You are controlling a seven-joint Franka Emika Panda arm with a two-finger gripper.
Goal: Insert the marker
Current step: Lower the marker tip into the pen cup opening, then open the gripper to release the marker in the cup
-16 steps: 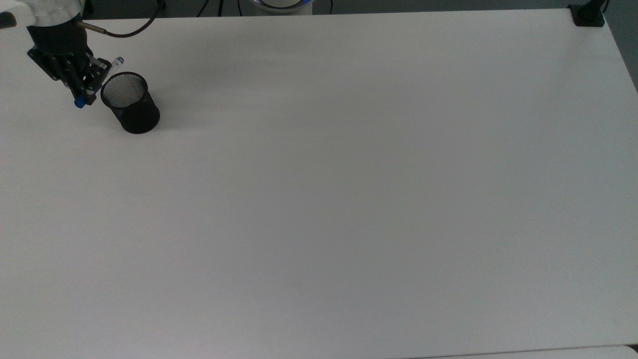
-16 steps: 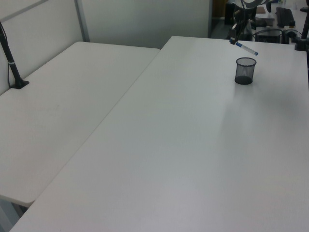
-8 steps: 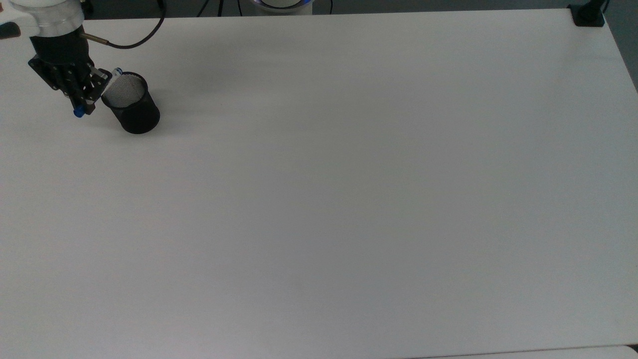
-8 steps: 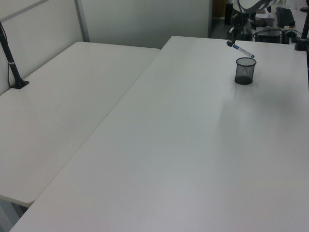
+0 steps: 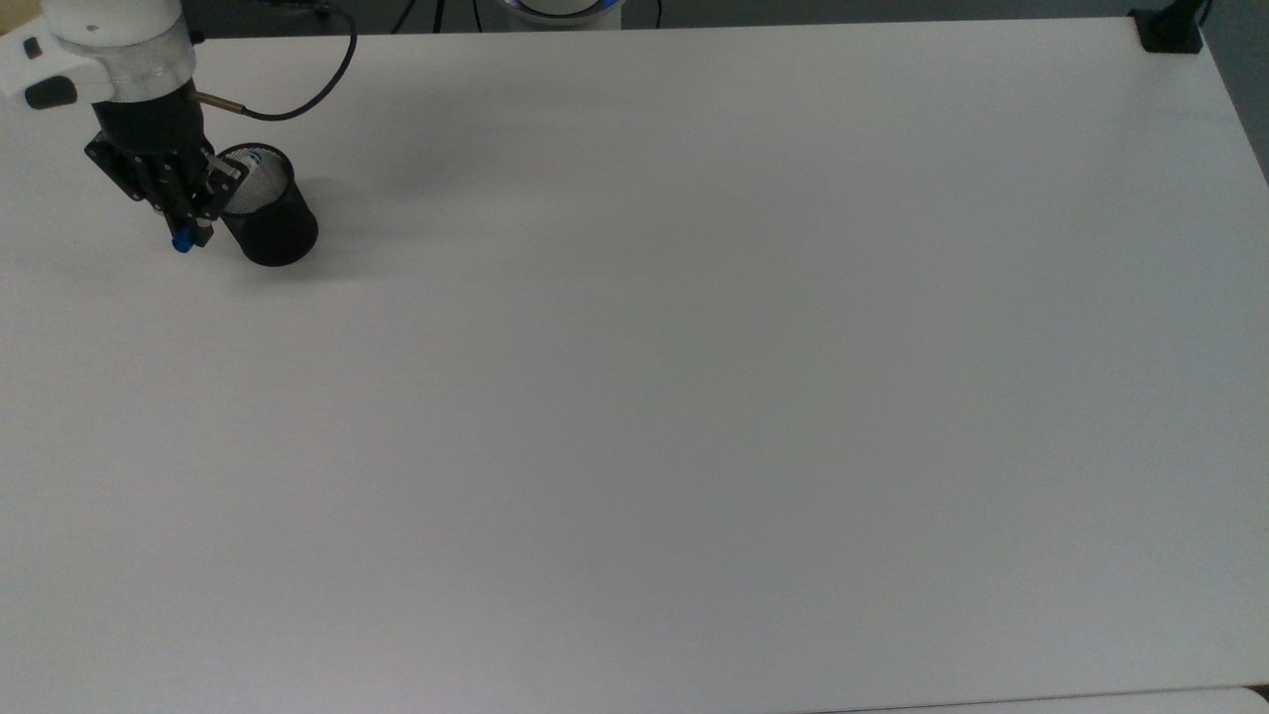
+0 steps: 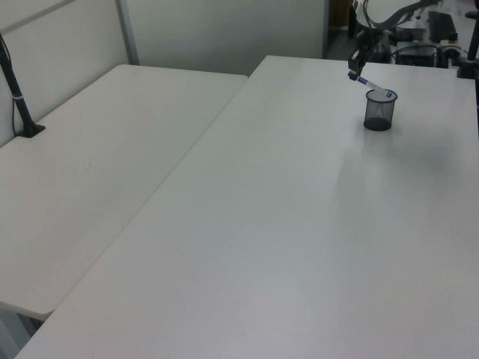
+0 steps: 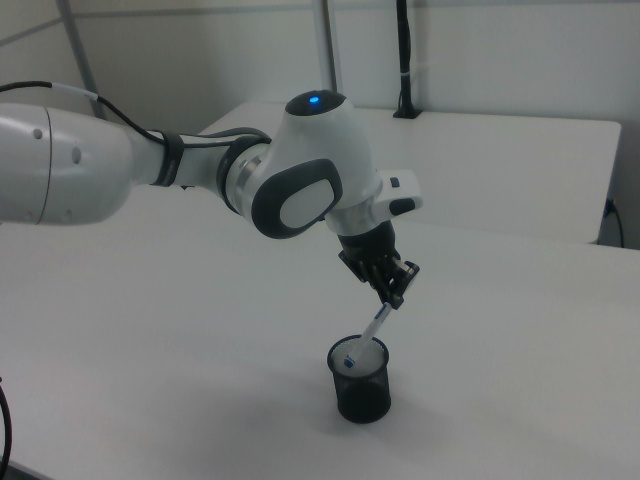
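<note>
Right at the near side of the right view stands the black mesh cup (image 7: 361,380), upright on the white tabletop (image 7: 200,400); in the top view the cup (image 5: 266,212) sits close to the tabletop's far-left corner. The marker (image 7: 370,336) slants down into it, blue lower end just inside the rim on the right view's left, white barrel rising toward the gripper (image 7: 393,292). The fingers are pressed onto the upper barrel, pinching the marker. In the left view the marker (image 6: 374,86) leans from the gripper (image 6: 355,72) down to the cup's rim, so it looks partly in, not yet dropped.

The risk I see is the tilt. Let go at this slant, the marker could tip over the rim and roll onto the tabletop, or its lower end could catch the mesh wall and drag the light cup sideways if the arm pushes on. The gripper body also hangs just beside the rim in the top view, so a lower descent could knock the cup over. Straightening the marker, or lowering it further before opening, would seem safer.

Around the cup the tabletop (image 5: 694,397) is bare. A dark cable (image 5: 297,104) loops from the wrist near the far edge, and a black clamp (image 5: 1168,30) sits at the far-right corner, well apart. Beyond, in the right view, a second table (image 7: 500,160) carries a black post (image 7: 404,60). Nothing stands between marker and cup.
</note>
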